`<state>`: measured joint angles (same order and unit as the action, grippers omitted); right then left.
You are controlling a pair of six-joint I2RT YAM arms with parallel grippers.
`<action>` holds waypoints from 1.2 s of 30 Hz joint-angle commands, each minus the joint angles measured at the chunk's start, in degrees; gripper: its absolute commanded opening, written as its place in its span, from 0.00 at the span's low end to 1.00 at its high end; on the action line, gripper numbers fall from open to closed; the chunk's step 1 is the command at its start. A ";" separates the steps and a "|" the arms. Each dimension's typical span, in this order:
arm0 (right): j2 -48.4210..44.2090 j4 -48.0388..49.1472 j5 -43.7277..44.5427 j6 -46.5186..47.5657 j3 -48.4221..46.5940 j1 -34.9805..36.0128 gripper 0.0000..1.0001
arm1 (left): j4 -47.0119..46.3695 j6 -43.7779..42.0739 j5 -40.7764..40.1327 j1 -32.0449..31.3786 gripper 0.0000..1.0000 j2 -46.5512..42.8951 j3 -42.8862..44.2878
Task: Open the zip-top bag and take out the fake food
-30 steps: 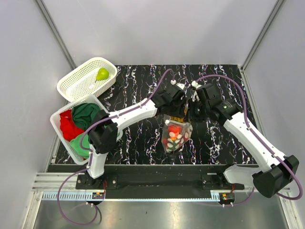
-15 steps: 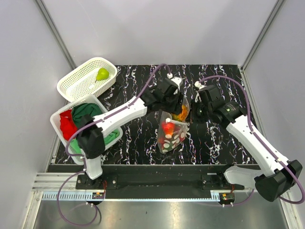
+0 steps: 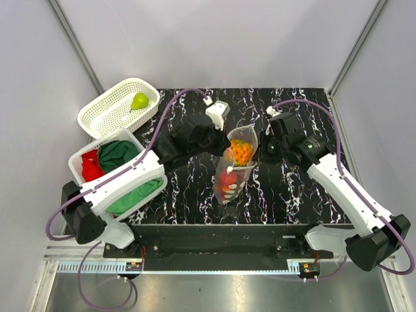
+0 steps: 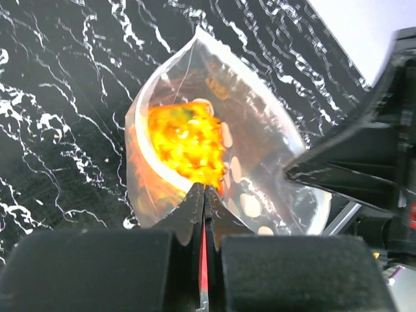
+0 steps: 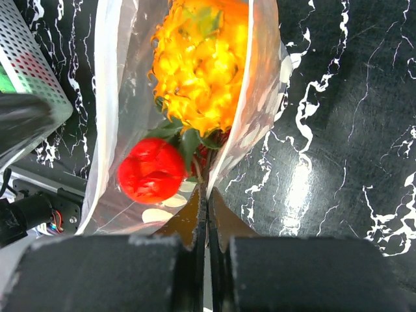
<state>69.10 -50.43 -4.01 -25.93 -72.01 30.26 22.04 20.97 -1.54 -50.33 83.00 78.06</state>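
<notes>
Clear dotted plastic of the zip-top bag (image 3: pixel 233 170) is held mid-table with its mouth spread, one lip pinched in the closed left gripper (image 4: pixel 204 190), the other in the closed right gripper (image 5: pixel 207 192). The pear (image 3: pixel 140 101) is laid in the white basket (image 3: pixel 104 116); the orange bumpy piece (image 3: pixel 242 151) and red fruit (image 3: pixel 227 180) are left inside. A second earlier the left fingers were seen open.

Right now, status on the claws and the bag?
Left claw shut on zip-top bag rim, right claw shut on opposite rim. Mouth open; orange piece, red fruit inside. Pear in basket. Nothing blocking.
</notes>
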 commanded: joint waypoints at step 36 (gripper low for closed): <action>-0.90 3.24 -5.57 2.56 0.11 -0.03 0.00 | 40.96 -1.81 10.07 -1.88 0.41 20.88 25.90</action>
<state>69.38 -48.73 -8.71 -24.36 -71.94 30.26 56.86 21.34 7.81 -51.79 103.68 99.46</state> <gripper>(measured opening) 0.010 0.365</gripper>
